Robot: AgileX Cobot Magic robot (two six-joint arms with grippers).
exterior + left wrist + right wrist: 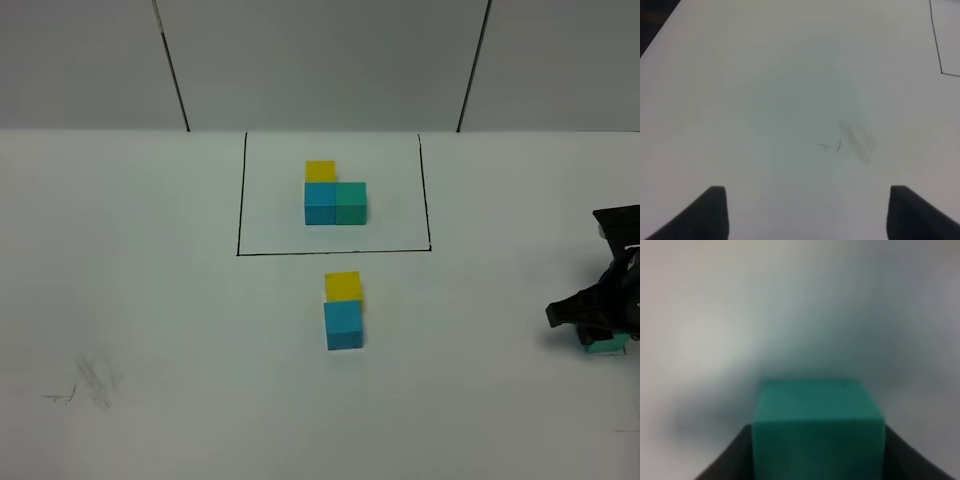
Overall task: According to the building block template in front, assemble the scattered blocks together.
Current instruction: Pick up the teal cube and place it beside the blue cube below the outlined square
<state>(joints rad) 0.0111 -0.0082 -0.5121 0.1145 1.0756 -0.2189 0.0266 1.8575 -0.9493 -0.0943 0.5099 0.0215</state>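
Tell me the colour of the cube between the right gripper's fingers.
The cube is teal-green; the right wrist view shows it best.

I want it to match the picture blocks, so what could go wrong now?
The green cube sits between the fingers of the right gripper; it might slip or twist when carried. Setting it down could bump the blue cube and yellow cube apart. It belongs right of blue, like the template; anywhere else won't match.

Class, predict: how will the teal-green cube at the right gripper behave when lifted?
The teal-green cube has flat faces, so it likely won't roll. Its matte sides sit flush against the fingers, probably resisting slip. Square edges suggest rigidity.
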